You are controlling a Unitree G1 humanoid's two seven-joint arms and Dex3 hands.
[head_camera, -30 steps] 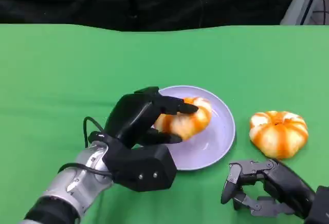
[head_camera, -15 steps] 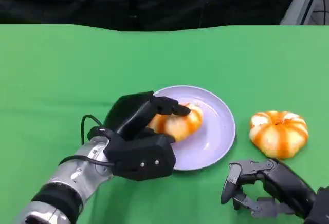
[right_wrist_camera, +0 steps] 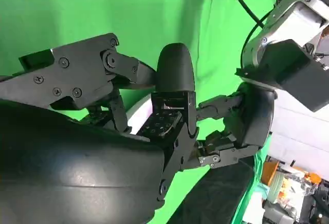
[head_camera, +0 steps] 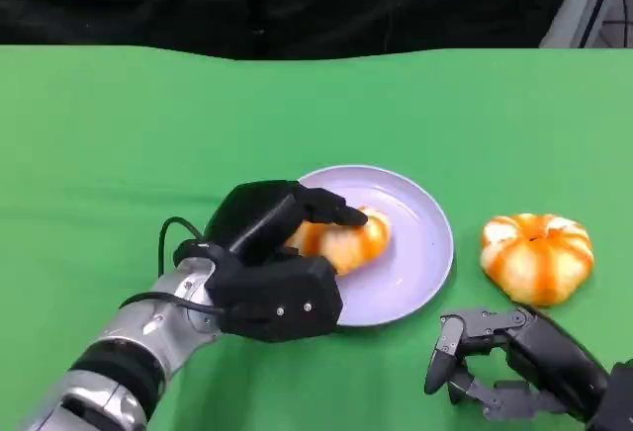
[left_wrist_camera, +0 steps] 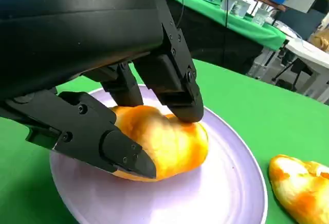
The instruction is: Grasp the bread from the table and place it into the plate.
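An orange-glazed bread (head_camera: 351, 238) lies on the lavender plate (head_camera: 420, 243) near the table's middle. My left hand (head_camera: 267, 263) grips it from the left side, fingers over its top. In the left wrist view the fingers (left_wrist_camera: 175, 90) press on the bread (left_wrist_camera: 164, 142) from above and the thumb lies against its side, with the bread resting on the plate (left_wrist_camera: 226, 183). My right hand (head_camera: 514, 362) sits low at the front right, holding nothing, its fingers half curled and apart. The right wrist view shows the right hand (right_wrist_camera: 128, 95) over green cloth.
A second orange-striped bread (head_camera: 536, 256) lies on the green cloth right of the plate, just beyond my right hand; the left wrist view catches it too (left_wrist_camera: 300, 193). Black backdrop runs along the table's far edge. Open green cloth spreads to the left and behind the plate.
My left hand has come down and slightly back toward me with the bread, which now rests on the plate's left half. The right hand has not moved.
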